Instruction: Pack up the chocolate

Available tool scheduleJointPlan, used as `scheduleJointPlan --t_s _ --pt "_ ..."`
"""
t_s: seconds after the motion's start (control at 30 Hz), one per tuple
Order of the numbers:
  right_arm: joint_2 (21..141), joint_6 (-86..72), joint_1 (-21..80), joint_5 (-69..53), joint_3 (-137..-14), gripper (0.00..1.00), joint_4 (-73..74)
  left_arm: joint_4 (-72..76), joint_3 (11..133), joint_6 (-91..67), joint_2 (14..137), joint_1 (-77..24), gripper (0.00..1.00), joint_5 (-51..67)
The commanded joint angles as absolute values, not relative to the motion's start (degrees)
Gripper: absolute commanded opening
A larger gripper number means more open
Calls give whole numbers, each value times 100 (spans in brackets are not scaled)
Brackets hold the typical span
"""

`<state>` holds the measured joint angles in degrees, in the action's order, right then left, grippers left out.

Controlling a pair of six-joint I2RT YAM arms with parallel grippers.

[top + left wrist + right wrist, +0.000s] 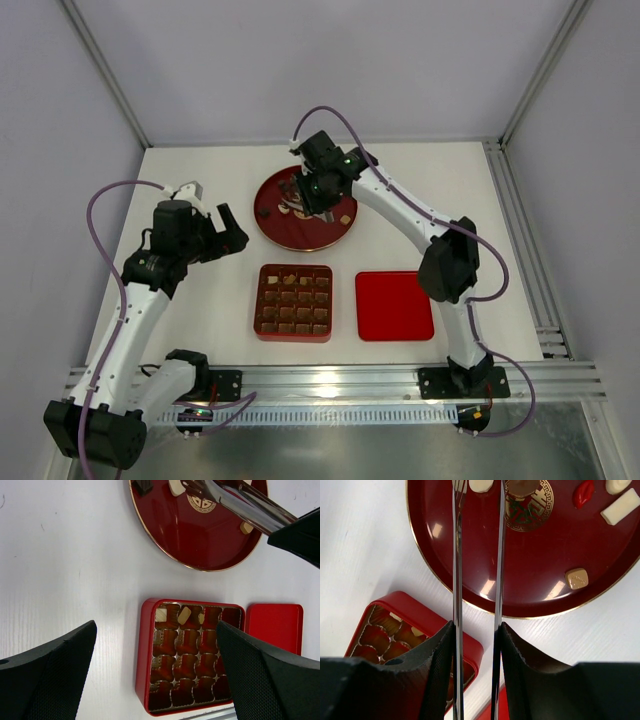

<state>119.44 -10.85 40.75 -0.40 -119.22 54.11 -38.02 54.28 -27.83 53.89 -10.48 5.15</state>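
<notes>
Table (230, 165): white, with pale walls round three sides.
Plate (300, 238): round, glossy dark red with a thin gold rim, at mid-table behind the box; a gold emblem (527, 507) marks its middle.
Box (258, 300): square and red, open, its grid of cells lined in shiny gold-brown; it sits near the front edge.
Lid (394, 305): flat red square with rounded corners, lying just right of the box, a narrow gap between them.
Tongs (457, 555): two thin bright metal blades, apart, tips over the plate.
Rail (340, 378): aluminium, along the near edge.
</notes>
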Motion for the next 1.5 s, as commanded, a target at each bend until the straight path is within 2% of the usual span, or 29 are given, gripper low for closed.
scheduleJointPlan --t_s 0.0,0.5,1.1,1.47 --pt "12023 -993 4069 -158 -12454 43 5537 -3753 5432 -2698 5405 -1046 100 554" --pt "12287 -1063 4078 -273 -12269 43 5370 -3753 5432 -2698 5423 -1046 100 589" --pt "12797 -1099 4078 -132 -12744 43 5502 -3753 5432 -2690 5414 -1046 100 589" --pt "12700 -1081 4078 -35 -12683 42 5528 -3753 5449 -2690 5405 -1046 100 598"
